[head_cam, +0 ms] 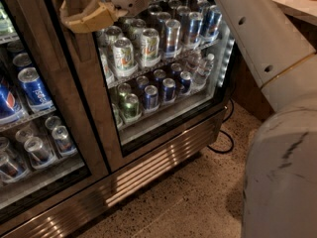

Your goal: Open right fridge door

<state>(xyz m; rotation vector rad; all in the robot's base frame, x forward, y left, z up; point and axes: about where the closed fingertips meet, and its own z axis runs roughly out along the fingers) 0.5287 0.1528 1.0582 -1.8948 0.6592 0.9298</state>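
The right fridge door [163,83] is a steel-framed glass pane, and behind it shelves of cans and small bottles show. It looks flush with the cabinet. My gripper [89,15], tan-coloured, is at the top left, against the steel upright [81,78] at the door's left edge. There a vertical bar handle [72,1] runs up out of view behind it. My white arm [257,38] reaches across the top of the door from the right.
The left glass door [29,113] shows blue Pepsi cans. A steel vent grille [148,167] runs along the fridge base. A black cable [223,144] lies on the speckled floor [198,207] at the right corner. My white body [282,177] fills the right foreground.
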